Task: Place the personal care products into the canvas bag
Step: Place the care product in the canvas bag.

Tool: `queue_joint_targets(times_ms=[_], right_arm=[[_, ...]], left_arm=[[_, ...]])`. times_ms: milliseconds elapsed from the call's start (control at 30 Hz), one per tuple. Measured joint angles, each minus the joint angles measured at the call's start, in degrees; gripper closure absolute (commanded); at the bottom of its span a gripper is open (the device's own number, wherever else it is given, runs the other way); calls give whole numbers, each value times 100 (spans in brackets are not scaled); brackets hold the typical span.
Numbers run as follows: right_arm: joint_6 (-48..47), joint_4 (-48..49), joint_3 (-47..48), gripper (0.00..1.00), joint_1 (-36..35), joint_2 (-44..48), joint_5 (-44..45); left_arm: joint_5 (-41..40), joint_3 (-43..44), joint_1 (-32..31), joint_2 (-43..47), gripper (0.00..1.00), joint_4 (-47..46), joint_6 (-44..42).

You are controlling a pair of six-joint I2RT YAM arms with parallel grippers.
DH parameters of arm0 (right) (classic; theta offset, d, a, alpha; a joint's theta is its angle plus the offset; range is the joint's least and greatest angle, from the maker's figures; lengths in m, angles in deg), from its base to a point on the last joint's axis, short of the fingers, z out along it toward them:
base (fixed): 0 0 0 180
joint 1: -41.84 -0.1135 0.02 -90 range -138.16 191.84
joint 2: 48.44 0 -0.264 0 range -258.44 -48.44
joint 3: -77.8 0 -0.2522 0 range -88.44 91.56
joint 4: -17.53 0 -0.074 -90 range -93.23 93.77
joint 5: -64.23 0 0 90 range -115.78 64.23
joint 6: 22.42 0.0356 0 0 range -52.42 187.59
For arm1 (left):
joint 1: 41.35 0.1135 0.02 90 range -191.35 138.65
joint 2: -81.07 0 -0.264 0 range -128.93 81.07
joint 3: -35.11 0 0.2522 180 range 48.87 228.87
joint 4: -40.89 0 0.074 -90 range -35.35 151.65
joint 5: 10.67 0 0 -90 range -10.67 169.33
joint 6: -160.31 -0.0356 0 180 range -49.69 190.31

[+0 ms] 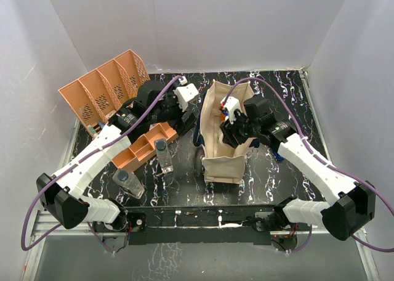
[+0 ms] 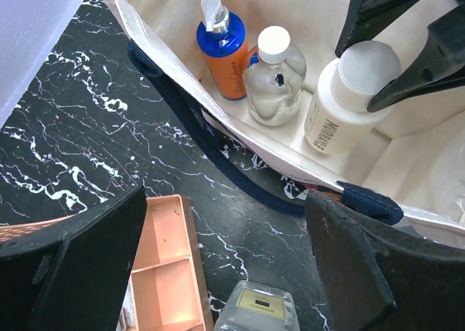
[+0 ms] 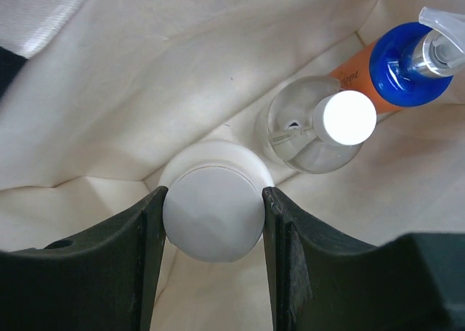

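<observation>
The cream canvas bag (image 1: pixel 223 161) stands open at mid-table. Inside it are an orange bottle with a blue pump top (image 2: pixel 224 51), a clear white-capped bottle (image 2: pixel 275 84) and a white bottle (image 2: pixel 336 106). My right gripper (image 3: pixel 212 233) reaches down into the bag and is shut on the white bottle's round cap (image 3: pixel 212 213), its fingers (image 2: pixel 378 8) pressing on both sides. My left gripper (image 2: pixel 229 273) hangs open outside the bag's left rim, above a clear labelled bottle (image 2: pixel 258 309). Two clear dark-capped bottles (image 1: pixel 163 156) (image 1: pixel 129 182) remain on the table.
A small orange compartment tray (image 1: pixel 144 146) lies beside the left arm, under its wrist. A larger orange perforated tray (image 1: pixel 108 90) leans at the back left. The bag's navy handle (image 2: pixel 218 157) droops on the black marble tabletop. White walls enclose the table.
</observation>
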Motion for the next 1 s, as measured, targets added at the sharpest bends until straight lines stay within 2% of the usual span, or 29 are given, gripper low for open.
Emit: queue_joint_targets(times_ms=[300, 600, 1000], right_arm=[[-184, 662, -238, 92, 17, -306, 192], [-195, 984, -527, 92, 149, -415, 192], [-216, 1521, -793, 92, 238, -411, 190]], left_arm=[[37, 28, 0, -48, 13, 7, 0], [555, 278, -76, -66, 14, 63, -9], [929, 142, -793, -59, 15, 232, -173]])
